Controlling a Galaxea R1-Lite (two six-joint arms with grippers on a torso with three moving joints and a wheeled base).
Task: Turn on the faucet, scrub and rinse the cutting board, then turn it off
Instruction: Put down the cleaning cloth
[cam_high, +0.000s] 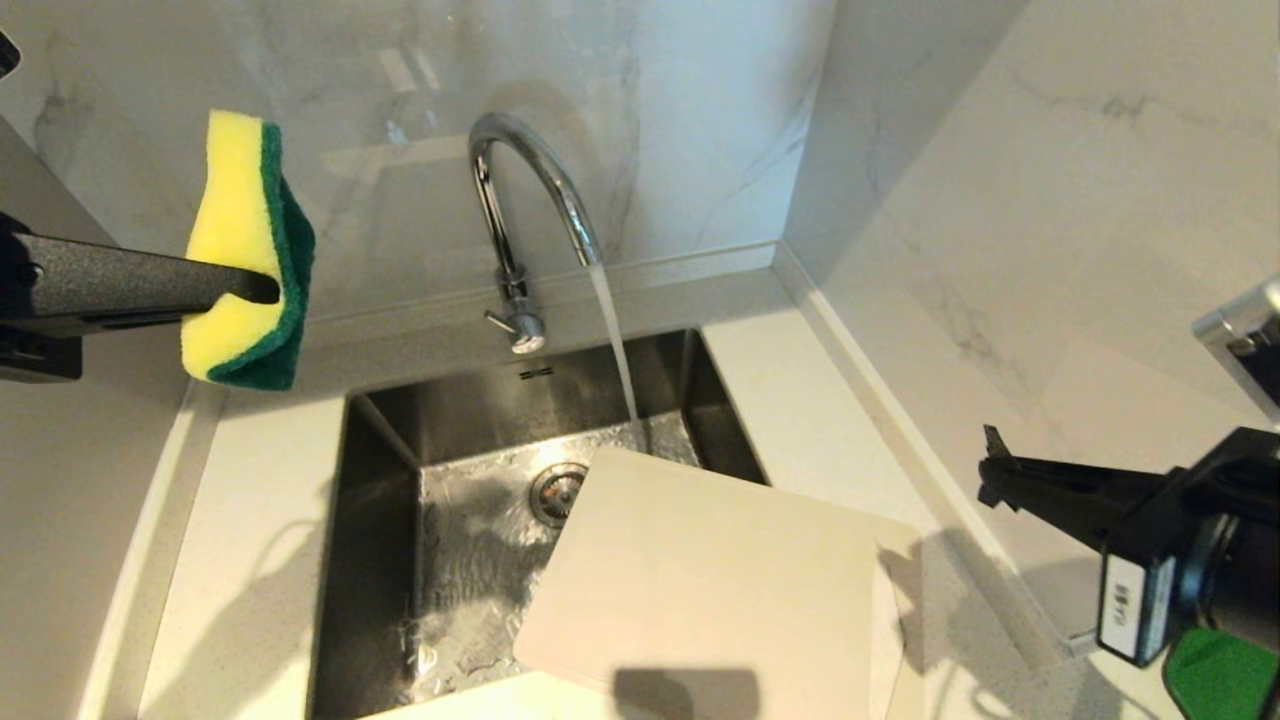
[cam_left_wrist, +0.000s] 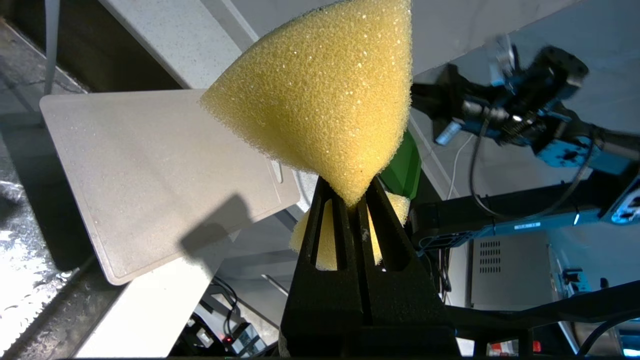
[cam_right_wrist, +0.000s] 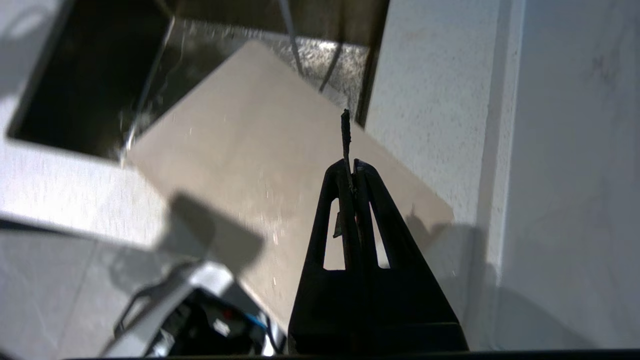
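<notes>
Water runs from the chrome faucet (cam_high: 520, 200) into the steel sink (cam_high: 380, 470). The beige cutting board (cam_high: 710, 570) lies flat across the sink's front right corner, partly on the counter, just short of the stream. At the left, high above the counter, my left gripper (cam_high: 265, 290) is shut on a yellow-green sponge (cam_high: 245, 250). The left wrist view shows the sponge (cam_left_wrist: 325, 100) pinched at its middle in the gripper (cam_left_wrist: 350, 200), with the board (cam_left_wrist: 160, 170) below. My right gripper (cam_high: 990, 470) is shut and empty, raised right of the board. In the right wrist view it (cam_right_wrist: 352, 167) hangs over the board (cam_right_wrist: 260, 165).
A marble wall (cam_high: 1050, 200) rises close on the right behind a narrow strip of counter (cam_high: 840, 400). The drain (cam_high: 555, 490) sits mid-sink beside the board's far corner. White counter (cam_high: 250, 520) runs along the sink's left side.
</notes>
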